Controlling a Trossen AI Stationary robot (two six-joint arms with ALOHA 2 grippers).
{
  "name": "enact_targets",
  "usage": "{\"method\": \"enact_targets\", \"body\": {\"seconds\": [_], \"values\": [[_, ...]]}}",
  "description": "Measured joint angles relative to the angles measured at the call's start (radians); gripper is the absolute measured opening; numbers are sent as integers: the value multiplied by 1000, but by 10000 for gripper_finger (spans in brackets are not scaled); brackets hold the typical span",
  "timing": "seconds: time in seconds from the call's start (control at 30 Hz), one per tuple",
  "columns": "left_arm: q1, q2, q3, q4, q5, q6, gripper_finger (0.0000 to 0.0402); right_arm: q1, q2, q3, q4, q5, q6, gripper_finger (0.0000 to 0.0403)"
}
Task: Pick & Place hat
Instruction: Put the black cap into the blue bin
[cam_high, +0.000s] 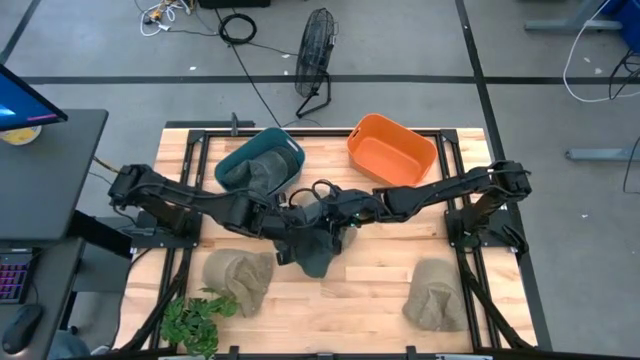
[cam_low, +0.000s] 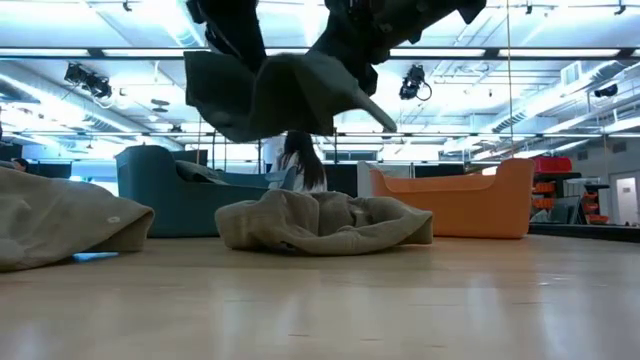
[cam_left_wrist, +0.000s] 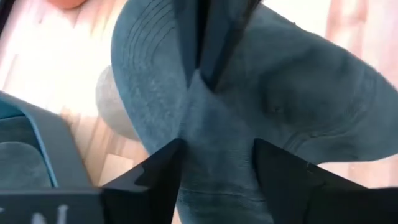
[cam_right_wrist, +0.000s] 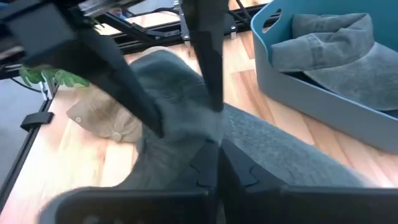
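Holding the grey hat aloft over the surface's middle, my right gripper alone pinches it, clear of the wood, near the teal bin.

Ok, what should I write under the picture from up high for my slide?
The right tool holds a grey-green cloth hat above the wooden table.

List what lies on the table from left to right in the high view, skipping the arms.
Plant → left tan hat → teal bin → grey-green hat held by the right gripper → orange bin → right tan hat.
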Motion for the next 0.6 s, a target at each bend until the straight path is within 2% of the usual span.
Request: {"method": "enact_targets", "body": {"seconds": [0.3,0.5,0.6], "values": [[82,0,0,4,10,65,105,-1,0,2,42,-21,-8,2],[107,-1,0,15,99,130,17,-7,0,1,55,-5,-8,2],[107,-1,0,7,102,140,14,-8,0,1,53,18,-8,12]]}}
